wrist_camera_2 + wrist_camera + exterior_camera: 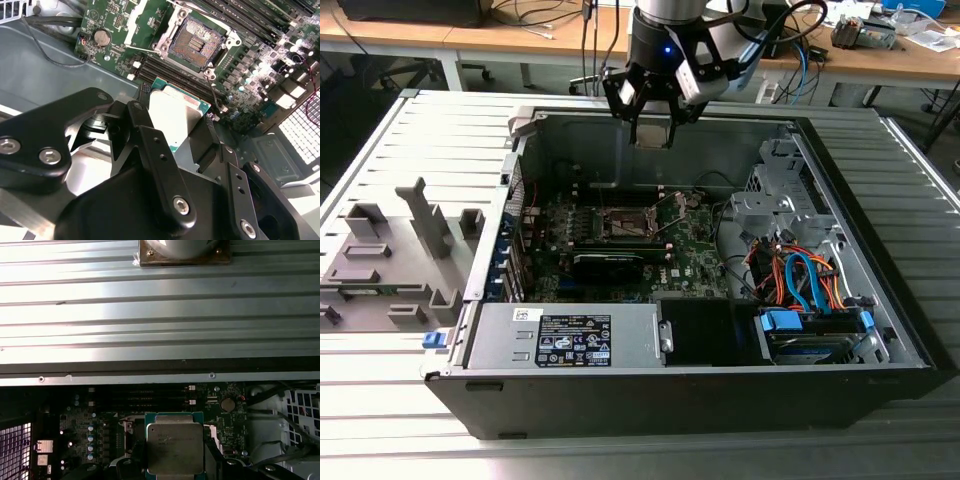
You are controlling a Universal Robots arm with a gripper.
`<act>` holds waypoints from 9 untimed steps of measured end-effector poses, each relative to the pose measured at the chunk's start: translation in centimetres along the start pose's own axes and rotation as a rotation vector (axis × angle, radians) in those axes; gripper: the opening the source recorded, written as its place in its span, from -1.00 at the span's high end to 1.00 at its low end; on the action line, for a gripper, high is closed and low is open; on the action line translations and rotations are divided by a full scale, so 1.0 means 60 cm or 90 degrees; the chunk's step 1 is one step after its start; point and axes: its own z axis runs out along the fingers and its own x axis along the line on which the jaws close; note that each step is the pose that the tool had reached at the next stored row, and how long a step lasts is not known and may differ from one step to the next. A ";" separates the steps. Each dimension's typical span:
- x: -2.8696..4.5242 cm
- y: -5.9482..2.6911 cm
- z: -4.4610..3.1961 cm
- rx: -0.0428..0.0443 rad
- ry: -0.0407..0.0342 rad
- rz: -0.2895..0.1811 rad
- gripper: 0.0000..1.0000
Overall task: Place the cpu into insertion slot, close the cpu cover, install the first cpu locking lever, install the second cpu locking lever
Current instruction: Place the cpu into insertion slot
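My gripper (650,132) hangs above the back wall of the open computer case, shut on the cpu (176,112). The cpu is a flat square chip with a pale silvery face and a green edge, held between the black fingers (150,145); in the first wrist view the cpu (175,447) faces the camera. The insertion slot (195,42) lies uncovered on the green motherboard, with a dark centre and a metal rim, some way below and ahead of the chip. In the exterior view the insertion slot (625,222) is below the gripper. The cpu cover (672,204) seems folded open beside it.
The case (880,290) lies on a ribbed metal table (410,140). Inside it are a power supply (570,338) at the front, a drive bay with orange and blue cables (800,275) on the exterior view's right, and long black memory slots (240,15). A grey fixture (390,250) stands on the exterior view's left.
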 end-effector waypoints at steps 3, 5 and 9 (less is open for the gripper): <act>0.000 0.000 0.001 0.0000 0.0001 0.000 -0.09; 0.000 0.000 0.002 0.0000 0.0000 0.000 -0.09; 0.000 0.000 0.004 0.0000 0.0001 0.000 -0.09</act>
